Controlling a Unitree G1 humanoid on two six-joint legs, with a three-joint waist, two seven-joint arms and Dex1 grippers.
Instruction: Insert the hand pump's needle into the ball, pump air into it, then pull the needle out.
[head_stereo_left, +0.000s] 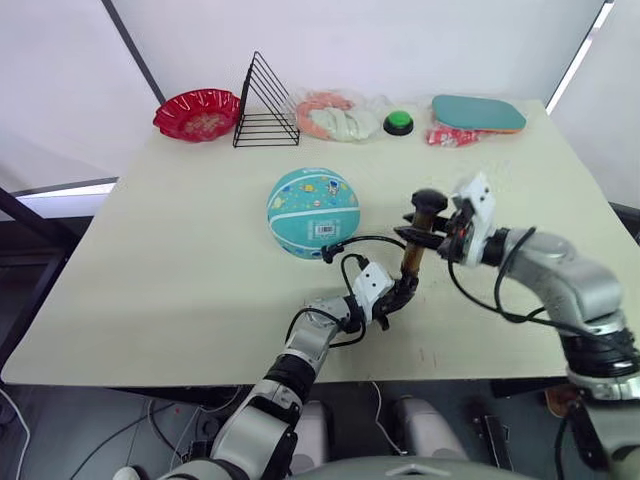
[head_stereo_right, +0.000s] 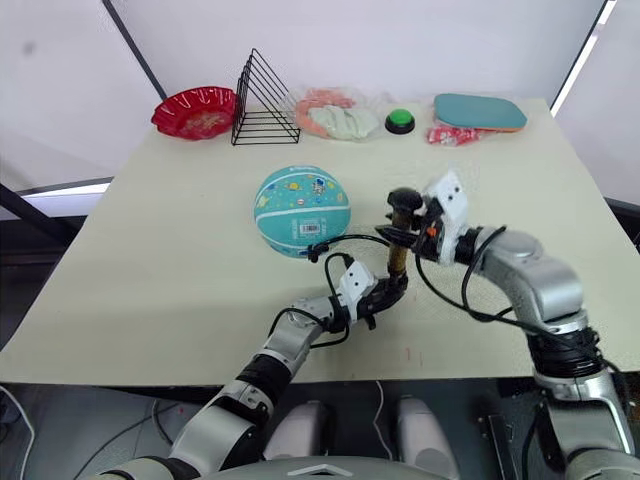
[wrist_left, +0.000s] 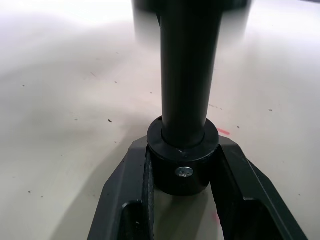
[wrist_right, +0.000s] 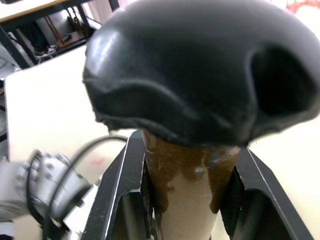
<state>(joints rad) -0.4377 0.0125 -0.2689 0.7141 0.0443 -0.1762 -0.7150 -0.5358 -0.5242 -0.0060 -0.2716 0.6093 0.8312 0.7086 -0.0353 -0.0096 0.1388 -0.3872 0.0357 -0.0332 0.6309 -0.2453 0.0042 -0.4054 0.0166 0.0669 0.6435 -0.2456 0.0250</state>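
— Two grippers on one pump?
— Yes. The slim amber-barrelled hand pump (head_stereo_left: 413, 252) stands upright on the matte beige table (head_stereo_left: 180, 250). Left gripper (wrist_left: 182, 172) fingers clamp its black base cap; right gripper (wrist_right: 187, 195) fingers squeeze the barrel under the smooth black handle.
— The ball?
— The round teal rubber ball (head_stereo_left: 312, 212) rests just beside, thin black hose (head_stereo_left: 362, 240) curving to it.

Beige bench (head_stereo_left: 180, 260), matte top, faint red marks near front edge.
Red scalloped bowl (head_stereo_left: 196, 113), far left corner.
Black wire rack (head_stereo_left: 266, 102), triangular, upright, just right of bowl.
Clear bag of pink and white items (head_stereo_left: 335, 115), right of rack.
Green push button (head_stereo_left: 399, 122) on black base, just beside bag.
Teal paddle (head_stereo_left: 478, 112), far right, resting on red-printed packet (head_stereo_left: 446, 136).
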